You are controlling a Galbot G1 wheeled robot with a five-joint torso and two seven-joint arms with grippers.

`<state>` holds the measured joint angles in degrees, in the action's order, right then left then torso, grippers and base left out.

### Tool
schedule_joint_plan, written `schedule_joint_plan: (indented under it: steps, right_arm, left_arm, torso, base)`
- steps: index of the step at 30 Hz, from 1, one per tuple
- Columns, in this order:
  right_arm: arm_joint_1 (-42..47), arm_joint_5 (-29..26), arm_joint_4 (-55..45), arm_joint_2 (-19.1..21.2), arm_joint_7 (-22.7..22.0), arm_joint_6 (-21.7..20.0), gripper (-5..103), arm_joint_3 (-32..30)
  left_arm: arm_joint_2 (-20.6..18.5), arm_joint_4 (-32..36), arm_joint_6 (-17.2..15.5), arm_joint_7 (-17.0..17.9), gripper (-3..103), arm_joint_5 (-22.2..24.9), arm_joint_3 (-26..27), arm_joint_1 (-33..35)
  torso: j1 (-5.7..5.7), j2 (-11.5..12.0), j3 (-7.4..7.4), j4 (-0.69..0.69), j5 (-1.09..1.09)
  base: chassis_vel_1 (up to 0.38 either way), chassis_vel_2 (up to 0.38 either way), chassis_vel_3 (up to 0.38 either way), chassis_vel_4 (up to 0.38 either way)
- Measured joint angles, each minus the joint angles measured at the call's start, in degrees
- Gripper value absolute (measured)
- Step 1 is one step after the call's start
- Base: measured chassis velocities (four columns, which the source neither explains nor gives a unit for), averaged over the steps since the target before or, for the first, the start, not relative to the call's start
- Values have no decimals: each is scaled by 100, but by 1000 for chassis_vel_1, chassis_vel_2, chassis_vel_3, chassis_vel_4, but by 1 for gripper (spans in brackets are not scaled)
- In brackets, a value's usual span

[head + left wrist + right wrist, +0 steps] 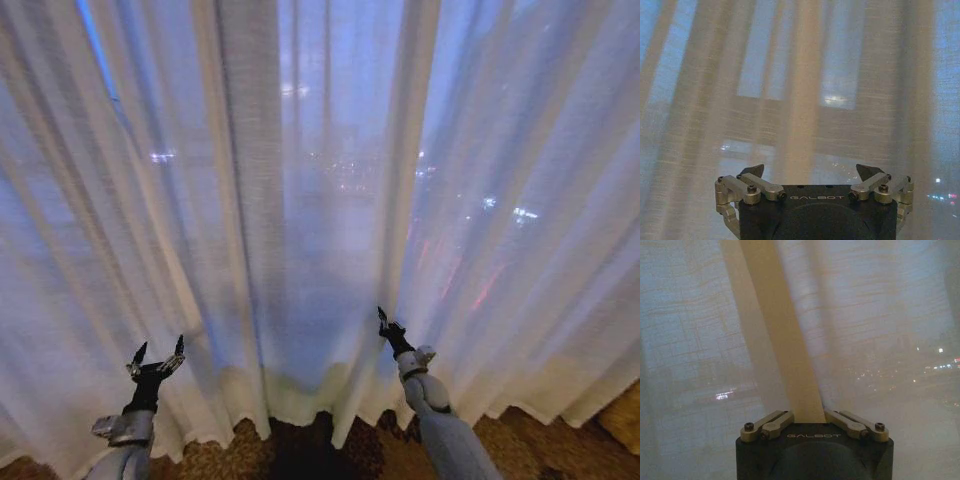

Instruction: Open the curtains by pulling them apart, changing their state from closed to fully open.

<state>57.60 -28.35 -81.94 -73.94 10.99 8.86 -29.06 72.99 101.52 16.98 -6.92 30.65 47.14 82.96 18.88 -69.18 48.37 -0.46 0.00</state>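
Note:
The sheer white pleated curtains (320,200) hang closed across the head view, with city lights glowing through them. My left gripper (159,350) is low on the left, pointing up at the fabric and open with nothing between its fingers. In the left wrist view the gripper (812,172) is spread wide just in front of the curtain (805,90). My right gripper (383,320) reaches into a thick fold right of centre. In the right wrist view the gripper (808,415) is shut on that cream fold (785,340), which hides the fingertips.
Dark patterned carpet (300,450) shows under the curtain hems. A patch of mustard-gold fabric (622,418) sits at the lower right corner. Both forearms rise from the bottom edge.

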Motion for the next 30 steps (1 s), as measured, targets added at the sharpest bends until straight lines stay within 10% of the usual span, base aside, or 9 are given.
schedule_joint_plan:
  steps: [30]
  right_arm:
    - [93, -145, -126, 180, 26, 0, 0, -158]
  left_arm:
    - [0, 0, 0, 0, 100, 0, 0, 0]
  torso:
    - [0, 0, 0, 0, 0]
  base:
    - [-358, -354, 353, 355]
